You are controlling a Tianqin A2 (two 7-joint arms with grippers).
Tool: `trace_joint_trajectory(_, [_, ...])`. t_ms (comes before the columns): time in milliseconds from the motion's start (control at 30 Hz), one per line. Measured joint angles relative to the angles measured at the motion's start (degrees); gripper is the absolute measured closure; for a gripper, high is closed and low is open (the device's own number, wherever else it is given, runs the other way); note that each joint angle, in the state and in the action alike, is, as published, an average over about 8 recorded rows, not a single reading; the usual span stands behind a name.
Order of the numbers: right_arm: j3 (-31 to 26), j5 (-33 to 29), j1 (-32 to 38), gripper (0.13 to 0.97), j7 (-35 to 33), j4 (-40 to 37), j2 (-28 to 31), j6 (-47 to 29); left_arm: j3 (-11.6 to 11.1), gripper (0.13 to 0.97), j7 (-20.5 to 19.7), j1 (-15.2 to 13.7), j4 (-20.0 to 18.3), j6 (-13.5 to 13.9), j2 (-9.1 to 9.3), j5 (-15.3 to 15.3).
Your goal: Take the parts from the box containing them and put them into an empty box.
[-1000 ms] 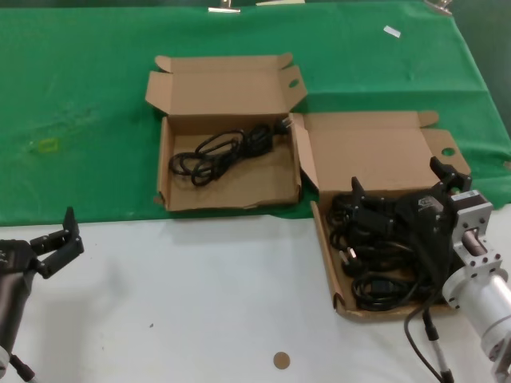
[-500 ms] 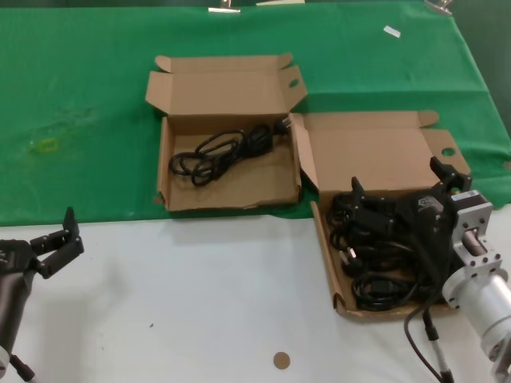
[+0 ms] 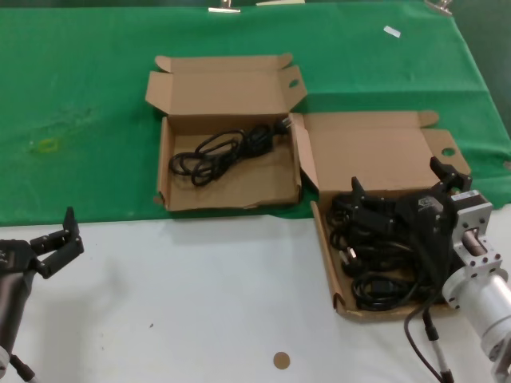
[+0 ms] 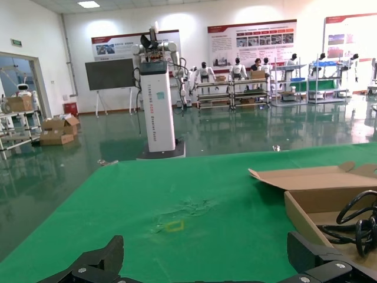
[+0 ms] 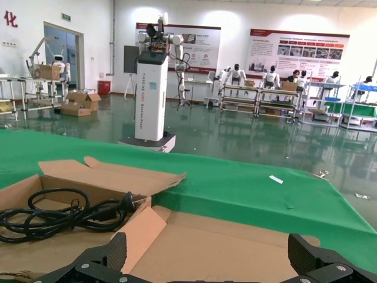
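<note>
Two cardboard boxes sit open before me. At four o'clock in my head view is the full box (image 3: pixel 435 152), heaped with black power cables (image 3: pixel 375 259); at eleven o'clock lies the receiving box (image 3: pixel 209 94), which is not quite empty, as one cable (image 3: pixel 223 152) already lies loosely coiled across its floor.

My right gripper (image 3: pixel 397 191) hangs directly over the heap, fingers spread wide and closed on nothing I can see, one tip toward the box's left wall, the other toward the lid hinge. The nearest bundle is straight below that span, so the grab is a matter of down, not sideways. The heap is tangled and I cannot make out any one bundle's long axis with confidence; the strands mostly run nine to three o'clock.

My left gripper (image 3: pixel 57 239) waits at eight o'clock over the white tabletop (image 3: pixel 207 295), well apart from both boxes, fingers open and holding nothing. The right arm is plainly the nearer one for this pick.
</note>
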Motion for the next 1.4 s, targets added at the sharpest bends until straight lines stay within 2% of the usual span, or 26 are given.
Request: trace_joint_trajectory(1400, [0.0,0.0,0.0,0.129,0.0,0.0,0.0,0.0,0.0,0.132,0.0,0.0,0.0,0.0,0.00,0.0])
